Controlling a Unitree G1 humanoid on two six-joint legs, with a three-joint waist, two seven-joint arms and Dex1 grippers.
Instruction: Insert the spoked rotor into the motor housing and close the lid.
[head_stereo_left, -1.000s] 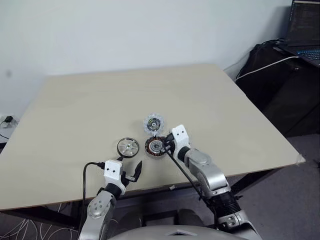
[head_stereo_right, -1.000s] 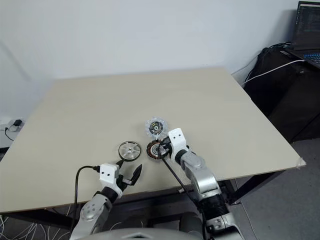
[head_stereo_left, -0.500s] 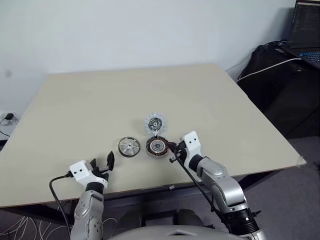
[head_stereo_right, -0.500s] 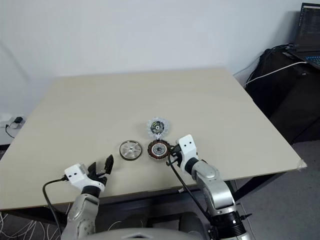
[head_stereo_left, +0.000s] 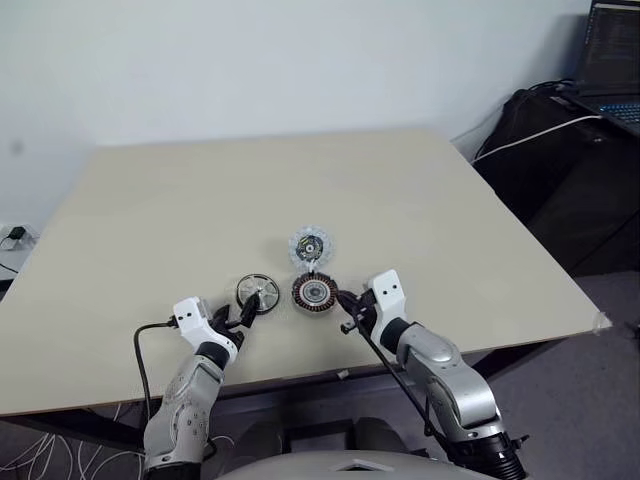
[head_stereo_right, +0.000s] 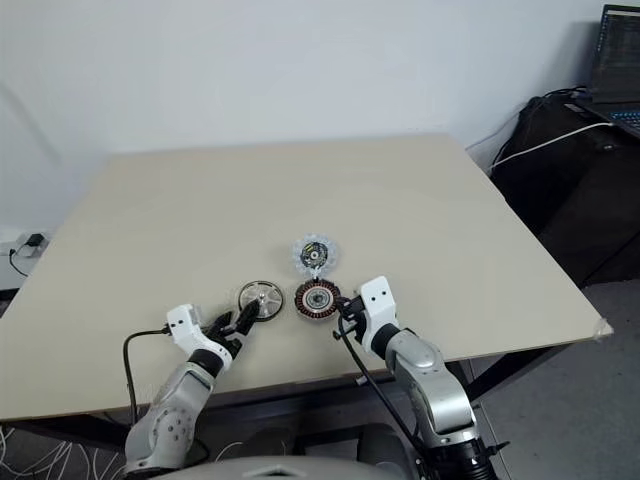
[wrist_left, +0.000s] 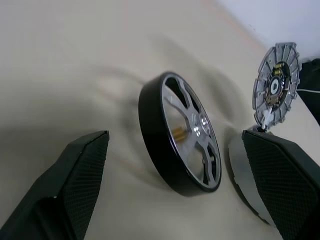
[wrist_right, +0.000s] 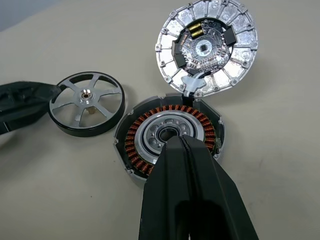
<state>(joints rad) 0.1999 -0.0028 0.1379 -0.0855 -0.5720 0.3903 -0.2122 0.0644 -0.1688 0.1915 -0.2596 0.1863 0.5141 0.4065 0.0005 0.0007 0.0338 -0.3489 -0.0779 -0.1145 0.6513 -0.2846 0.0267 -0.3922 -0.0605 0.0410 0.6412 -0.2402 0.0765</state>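
On the pale surface (head_stereo_left: 420, 200), the left end effector (head_stereo_left: 246, 312) gapes wide around the spoked rotor (head_stereo_left: 257, 293), left of the motor housing (head_stereo_left: 313, 292). The lid (head_stereo_left: 310, 246) lies behind it; the right end effector (head_stereo_left: 346, 304), pinched empty, sits beside it.

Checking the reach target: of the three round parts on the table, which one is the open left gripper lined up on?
The spoked rotor, the leftmost disc with the black rim. The left gripper has its fingers spread toward it; the housing and lid lie further right.
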